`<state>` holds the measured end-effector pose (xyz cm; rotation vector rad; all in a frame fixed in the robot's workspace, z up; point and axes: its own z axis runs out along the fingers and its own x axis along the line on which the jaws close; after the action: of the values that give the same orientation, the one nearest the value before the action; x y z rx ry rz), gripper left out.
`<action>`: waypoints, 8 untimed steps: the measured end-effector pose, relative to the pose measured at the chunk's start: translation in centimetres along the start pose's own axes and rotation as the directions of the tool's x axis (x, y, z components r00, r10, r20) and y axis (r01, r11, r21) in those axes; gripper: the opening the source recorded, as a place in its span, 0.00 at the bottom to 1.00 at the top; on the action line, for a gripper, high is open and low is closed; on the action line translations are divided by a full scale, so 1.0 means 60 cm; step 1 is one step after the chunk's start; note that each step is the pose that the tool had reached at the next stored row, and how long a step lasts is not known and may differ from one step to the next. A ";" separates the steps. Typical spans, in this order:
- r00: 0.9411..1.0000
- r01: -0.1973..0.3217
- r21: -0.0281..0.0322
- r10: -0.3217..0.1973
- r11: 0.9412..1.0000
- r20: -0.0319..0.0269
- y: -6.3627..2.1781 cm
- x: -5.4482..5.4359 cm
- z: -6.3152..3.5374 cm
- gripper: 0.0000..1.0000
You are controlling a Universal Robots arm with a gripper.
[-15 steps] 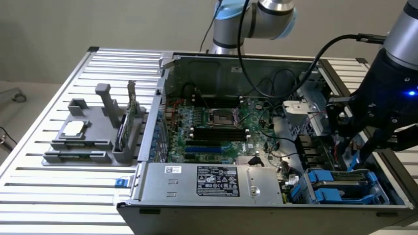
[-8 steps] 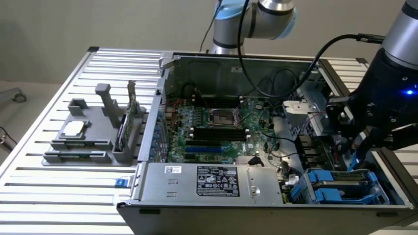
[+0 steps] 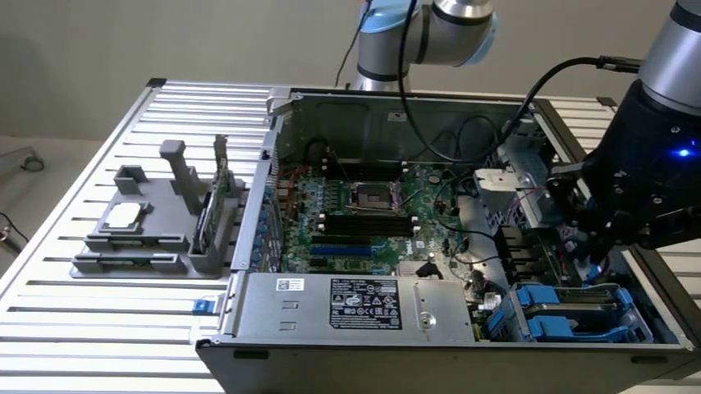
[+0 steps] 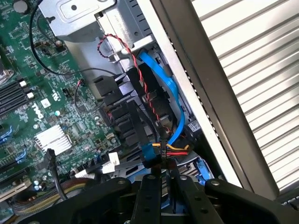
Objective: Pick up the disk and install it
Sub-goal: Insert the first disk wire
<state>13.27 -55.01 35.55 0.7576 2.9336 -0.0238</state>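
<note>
The open computer case [image 3: 362, 103] lies on the slatted table. The disk's blue carrier [image 3: 551, 310] shows in the drive bay at the case's front corner, on the exterior view's right. Its blue plastic edge [image 4: 202, 169] also shows in the wrist view, partly hidden behind cables. My gripper [image 3: 579, 246] hangs inside the case just above that bay, and in the wrist view my gripper [image 4: 164, 196] sits right by a blue-and-black cable connector [image 4: 153, 152] with red, yellow and orange wires. The connector appears to be held.
The grey power-supply box [image 3: 350, 308] with its sticker fills the case's front. The green motherboard [image 3: 362, 205] lies in the middle. A light blue cable [image 4: 164, 79] and a twisted red-black wire [image 4: 140, 70] run along the case wall. A grey parts holder [image 3: 159, 226] stands on the table at the exterior view's left.
</note>
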 end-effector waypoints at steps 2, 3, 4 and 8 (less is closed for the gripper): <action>1.000 0.000 0.001 0.000 1.000 0.000 0.000 0.004 -0.002 0.17; 1.000 0.000 0.001 0.000 1.000 0.001 -0.001 0.005 -0.005 0.17; 1.000 0.000 0.001 0.000 1.000 0.001 -0.001 0.006 -0.008 0.17; 1.000 0.000 0.004 0.000 1.000 0.004 -0.003 0.011 -0.026 0.17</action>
<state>12.44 -54.76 37.01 0.7566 2.9313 -0.0312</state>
